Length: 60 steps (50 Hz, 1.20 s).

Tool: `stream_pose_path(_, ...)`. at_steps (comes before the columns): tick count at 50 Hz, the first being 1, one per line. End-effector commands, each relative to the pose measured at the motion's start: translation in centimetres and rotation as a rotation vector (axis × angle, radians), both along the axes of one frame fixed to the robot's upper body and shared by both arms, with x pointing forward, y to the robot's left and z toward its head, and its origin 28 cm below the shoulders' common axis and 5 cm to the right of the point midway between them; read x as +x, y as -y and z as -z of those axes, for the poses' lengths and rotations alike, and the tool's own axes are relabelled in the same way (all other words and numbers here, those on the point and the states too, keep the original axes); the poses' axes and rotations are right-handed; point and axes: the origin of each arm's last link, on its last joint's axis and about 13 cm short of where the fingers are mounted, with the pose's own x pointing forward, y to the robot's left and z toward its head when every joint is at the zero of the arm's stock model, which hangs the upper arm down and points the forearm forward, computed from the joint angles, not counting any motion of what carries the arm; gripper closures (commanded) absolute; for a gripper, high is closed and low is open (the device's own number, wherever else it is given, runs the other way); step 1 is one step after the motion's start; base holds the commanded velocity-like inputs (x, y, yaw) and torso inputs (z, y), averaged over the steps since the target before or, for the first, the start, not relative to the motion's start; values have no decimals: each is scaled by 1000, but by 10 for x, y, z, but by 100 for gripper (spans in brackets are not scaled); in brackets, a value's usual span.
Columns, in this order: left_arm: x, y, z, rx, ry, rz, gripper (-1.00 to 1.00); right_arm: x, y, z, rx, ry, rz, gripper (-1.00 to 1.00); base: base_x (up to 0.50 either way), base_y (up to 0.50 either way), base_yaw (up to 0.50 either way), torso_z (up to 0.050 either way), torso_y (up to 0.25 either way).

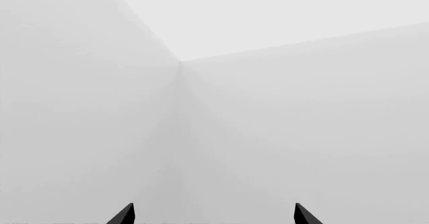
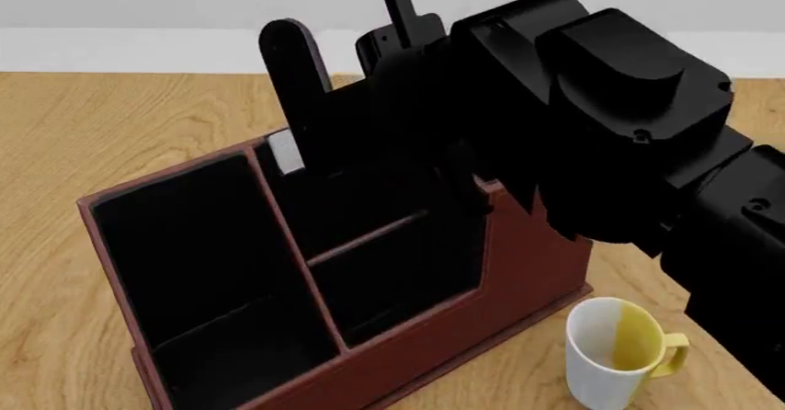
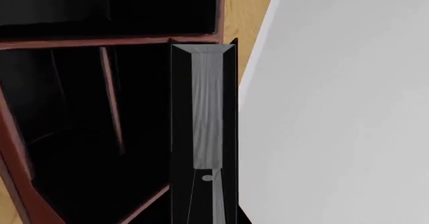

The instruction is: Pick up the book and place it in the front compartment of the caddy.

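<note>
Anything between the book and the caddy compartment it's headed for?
Nothing visible. The right tool holds the book upright at the caddy's far side, and in the right wrist view the black sections beside it look empty, with only the wooden dividers inside. The mug stands outside the caddy.

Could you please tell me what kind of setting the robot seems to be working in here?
Probably a simulated desk or tabletop: a wooden surface, a compartmented caddy, and a mug beside it.

The wooden table point(image 2: 110, 125) carries the caddy point(image 2: 491, 290) and, seemingly just beside it, a mug point(image 2: 613, 350).
</note>
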Motion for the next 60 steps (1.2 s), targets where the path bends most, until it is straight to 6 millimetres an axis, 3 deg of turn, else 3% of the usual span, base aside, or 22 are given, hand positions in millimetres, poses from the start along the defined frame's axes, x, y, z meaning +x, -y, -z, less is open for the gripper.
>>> stream_pose_path(1,-1,-1,2,-5,-4,-5,-100,7,-4,1,-11,71,-31,100,0,0,0,0,0)
stream_pose_path(39,-1,-2,1,-2,-7,-12,-100,38,-11,40,23,83,-6,100,0,0,0,0,1)
stream_pose_path(60,-4,-3,4,-6,-12,-23,-100,40,-8,62,24,53,26,100,0,0,0,0,1)
